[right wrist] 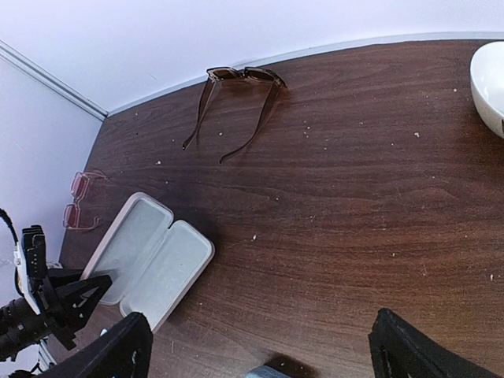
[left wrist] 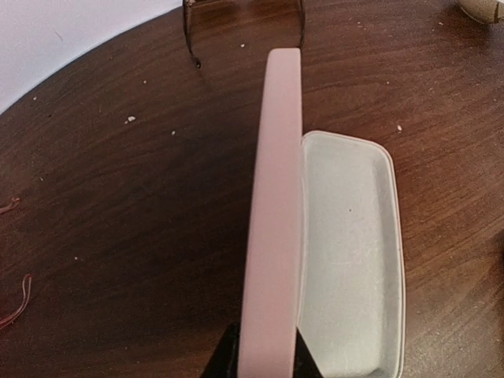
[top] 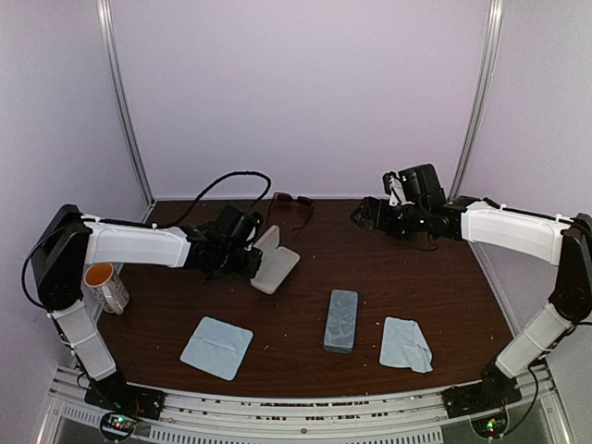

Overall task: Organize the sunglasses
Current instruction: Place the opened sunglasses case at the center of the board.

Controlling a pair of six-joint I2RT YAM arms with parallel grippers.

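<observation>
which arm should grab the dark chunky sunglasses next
Right. The right gripper is open and empty, the dark chunky sunglasses in its view; the left gripper is shut on the pink oblong case.

left arm [top: 129, 245]: white shells, black joints | right arm [top: 513, 231]: same | left gripper [top: 252, 262], right gripper [top: 363, 216]: black | black cable [top: 215, 184]: loops at left wrist's 12 o'clock

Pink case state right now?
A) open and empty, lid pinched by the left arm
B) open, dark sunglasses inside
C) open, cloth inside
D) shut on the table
A: the pink case is open with only bare lining showing, its lid is clamped between the left fingers, and the dark sunglasses lie unfolded outside it.
</observation>
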